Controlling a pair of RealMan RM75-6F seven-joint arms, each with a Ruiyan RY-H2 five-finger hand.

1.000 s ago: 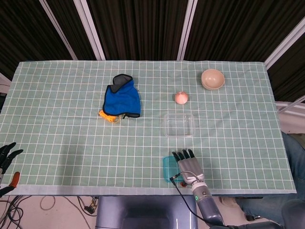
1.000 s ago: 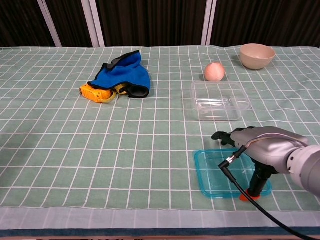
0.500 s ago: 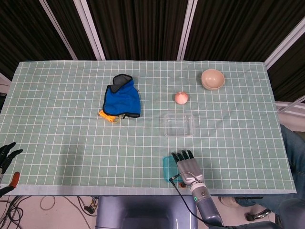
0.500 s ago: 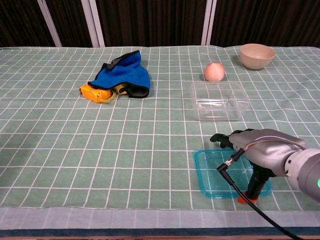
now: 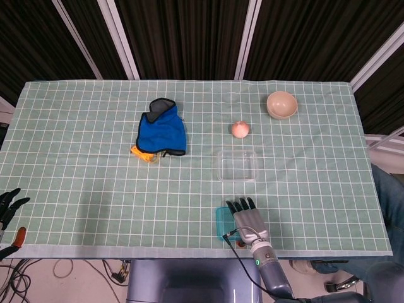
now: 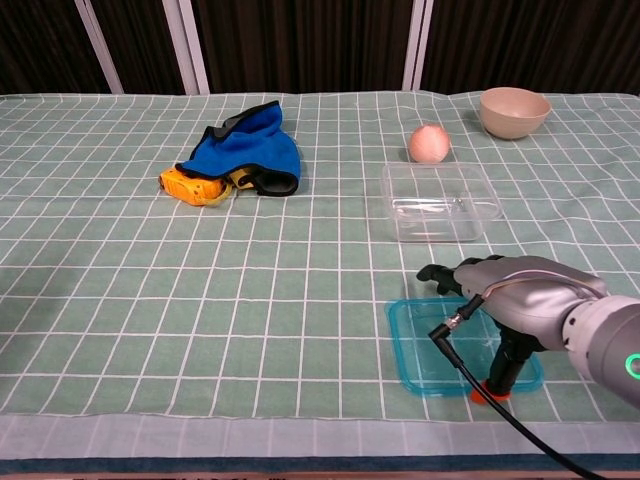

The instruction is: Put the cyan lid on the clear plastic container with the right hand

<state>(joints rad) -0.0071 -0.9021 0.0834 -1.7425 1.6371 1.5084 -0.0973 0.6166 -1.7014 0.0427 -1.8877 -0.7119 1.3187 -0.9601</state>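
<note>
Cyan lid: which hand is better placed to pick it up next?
The right hand. It sits directly over the cyan lid at the table's near edge, just in front of the clear container. The left hand hangs off the table's near left corner.

A table covered with a green checked cloth (image 5: 82,158) carries a blue cloth (image 5: 163,131) over a yellow object (image 6: 190,186), a pink fruit (image 5: 240,129), a beige bowl (image 5: 281,105), a clear plastic container (image 5: 237,165) and, near the front edge, a cyan lid (image 6: 425,345).
</note>
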